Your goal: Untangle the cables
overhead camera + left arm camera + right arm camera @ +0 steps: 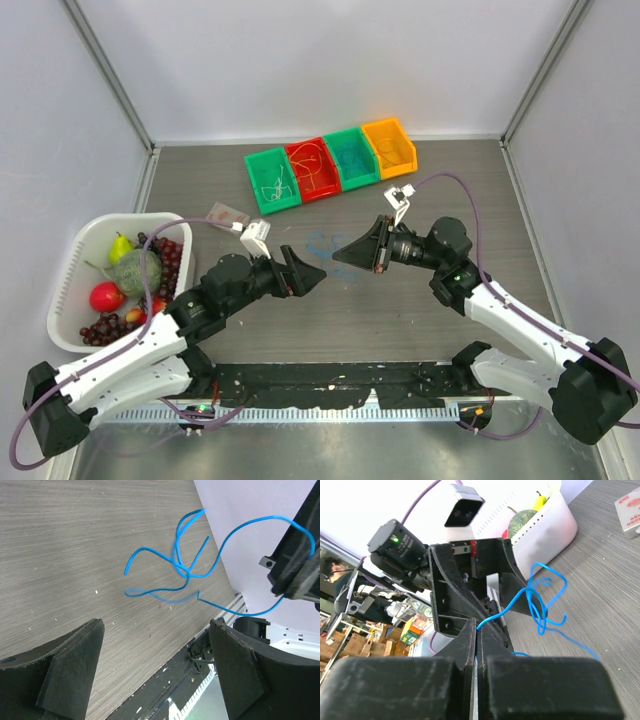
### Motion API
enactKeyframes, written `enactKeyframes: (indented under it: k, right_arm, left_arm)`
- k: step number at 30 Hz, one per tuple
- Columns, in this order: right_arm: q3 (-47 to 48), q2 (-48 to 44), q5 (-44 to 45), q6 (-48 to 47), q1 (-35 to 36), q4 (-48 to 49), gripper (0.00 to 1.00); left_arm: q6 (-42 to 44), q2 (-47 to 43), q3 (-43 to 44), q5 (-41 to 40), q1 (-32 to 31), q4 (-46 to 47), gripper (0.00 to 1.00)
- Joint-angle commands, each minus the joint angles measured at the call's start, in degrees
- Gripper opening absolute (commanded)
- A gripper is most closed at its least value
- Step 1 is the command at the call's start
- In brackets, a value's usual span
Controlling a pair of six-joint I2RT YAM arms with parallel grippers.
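Note:
A thin blue cable [182,570] hangs in loose tangled loops just above the table between my two grippers; it also shows in the right wrist view [540,605] and faintly in the top view [325,243]. My right gripper [479,625] is shut on it partway along and holds it up; from above the gripper [345,255] sits at mid-table. My left gripper [157,627] is open and empty, its jaws wide apart a little short of the tangle [308,276]. A whitish cable [272,183] and an orange-yellow cable [312,165] lie in bins at the back.
Four bins stand in a row at the back: green [258,190], red [296,150], teal [350,158], orange [390,145]. A white basket [70,290] of fruit is at the left. A small packet [228,213] lies near it. A black rail [330,380] runs along the near edge.

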Motion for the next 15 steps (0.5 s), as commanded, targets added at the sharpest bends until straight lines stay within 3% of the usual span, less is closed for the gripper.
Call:
enactKeyframes:
  k: [1,8,15]
  right_arm:
    - [0.81,-1.63,-1.34,3.82,0.43,6.53,0.01]
    - [1.69,-2.78,-1.51,3.2,0.43,5.92,0.01]
    - [1.78,-2.6,0.59,4.25,0.43,6.53,0.01]
  left_arm:
    - [-2.05,1.93,-0.71,1.79,0.14,6.07,0.92]
    - [-3.45,7.91,1.48,-2.77,0.14,6.34,0.93]
    - [-6.09,14.68,0.26,0.56,0.05,18.11,0.96]
